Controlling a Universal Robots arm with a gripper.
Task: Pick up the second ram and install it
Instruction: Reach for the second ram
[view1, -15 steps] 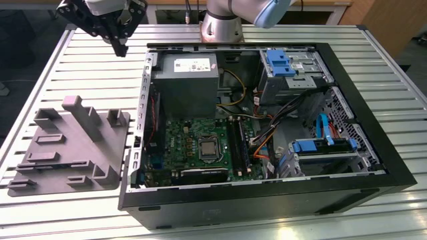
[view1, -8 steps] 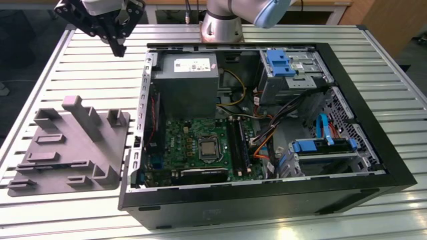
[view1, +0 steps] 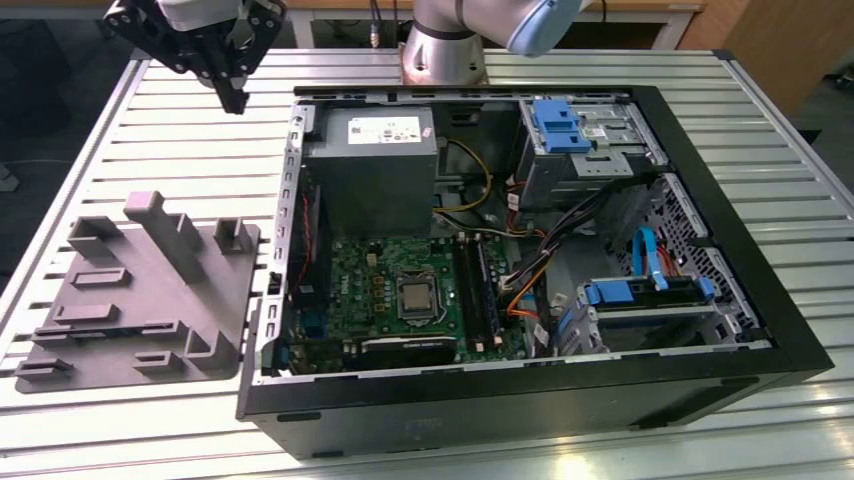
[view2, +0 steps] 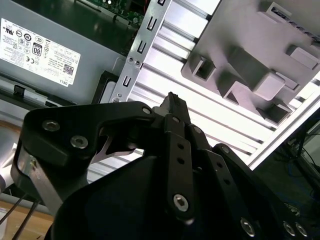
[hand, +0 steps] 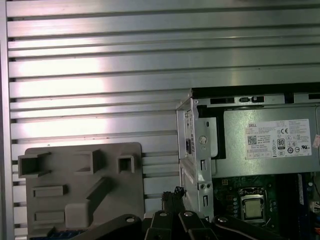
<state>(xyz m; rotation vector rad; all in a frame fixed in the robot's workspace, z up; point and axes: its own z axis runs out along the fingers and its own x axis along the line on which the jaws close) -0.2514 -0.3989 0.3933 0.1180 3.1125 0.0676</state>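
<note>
The exterior view looks steeply down into the open computer case (view1: 534, 250), from the side opposite its power supply (view1: 367, 150). Both wrist views (riding behind my pincer (view2: 171, 97)) look from above, off the case's power supply corner, sharing that corner and the gray fixture (hand: 80, 190).

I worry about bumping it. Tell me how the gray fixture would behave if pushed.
The fixture looks stiff: a thick moulded slab with solid raised blocks, so it likely won't flex. It lies flat and wide on the table, so tipping seems unlikely. On those smooth metal slats it would probably slide rather than stay put.
</note>
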